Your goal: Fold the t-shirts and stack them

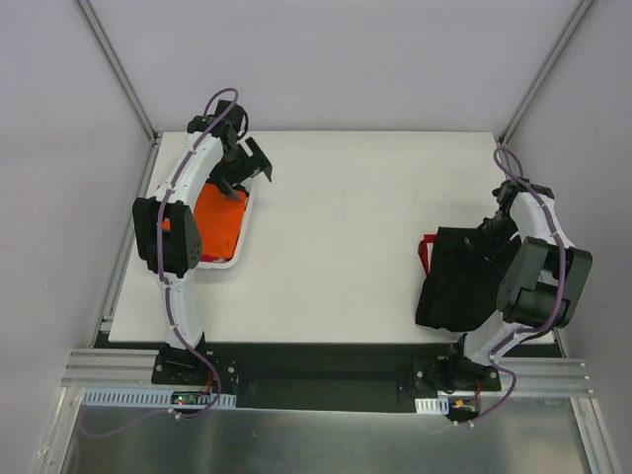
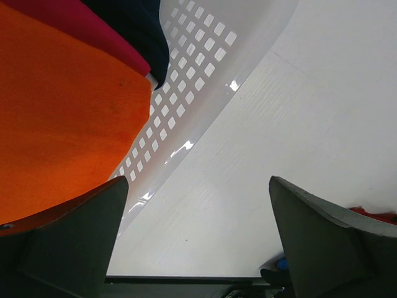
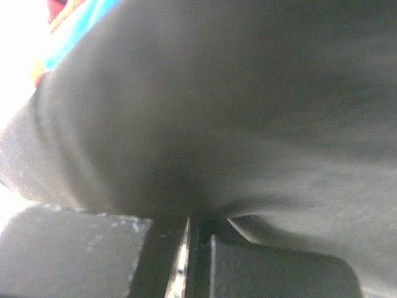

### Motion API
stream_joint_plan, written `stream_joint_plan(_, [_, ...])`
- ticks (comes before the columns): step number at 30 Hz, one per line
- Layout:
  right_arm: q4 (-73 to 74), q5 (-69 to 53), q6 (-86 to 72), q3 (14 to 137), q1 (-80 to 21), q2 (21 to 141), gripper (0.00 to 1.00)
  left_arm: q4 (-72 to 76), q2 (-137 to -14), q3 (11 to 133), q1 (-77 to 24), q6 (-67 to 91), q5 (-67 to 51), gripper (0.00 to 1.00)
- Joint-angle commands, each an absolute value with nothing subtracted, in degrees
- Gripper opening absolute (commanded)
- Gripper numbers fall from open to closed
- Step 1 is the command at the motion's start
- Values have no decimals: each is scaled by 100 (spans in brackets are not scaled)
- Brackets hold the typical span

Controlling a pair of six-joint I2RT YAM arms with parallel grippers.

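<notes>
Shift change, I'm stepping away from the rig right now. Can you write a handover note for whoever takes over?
Left pincer: open, empty, by the basket rim.
Right pincer: shut on the black t-shirt, on the right of the table.
Orange t-shirt, pink t-shirt and a dark t-shirt lie in the basket.
Done: none clearly folded.
Left: fold and stack all.

Robotics lab, enclosed test cell. Evidence:
- white tabletop [image 1: 346, 197] boxed in by plain grey panels [image 1: 326, 59] on three sides, no windows or furnishings
- bare aluminium struts [image 1: 115, 64] at cell corners
- left arm [image 1: 178, 227] and right arm [image 1: 533, 276] bolted to black base plate [image 1: 326, 370] on slotted aluminium rail [image 1: 109, 367]
- exposed purple cabling [image 1: 563, 281] along arms
- sheet-metal surface [image 1: 316, 439] in front of rail
</notes>
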State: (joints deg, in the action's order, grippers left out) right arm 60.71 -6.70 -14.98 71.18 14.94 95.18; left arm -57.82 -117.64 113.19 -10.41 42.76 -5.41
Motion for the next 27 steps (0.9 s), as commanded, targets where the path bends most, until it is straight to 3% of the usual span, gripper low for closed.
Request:
stream_joint_plan(1, [5862,-844,-1608,6838,1845,9616,1,-5950,-11566,11320,-1028,4201,-422,99])
stream_joint_plan(15, [6521,-580,-1213,7251,3224,9431,1,-5950,-11610,11417,-1108,4113,-457,99])
stream_joint_plan(27, [6644,-466,-862,7699,3560,9510,1,-5941,-11654,11399,-1107,4113,-545,99])
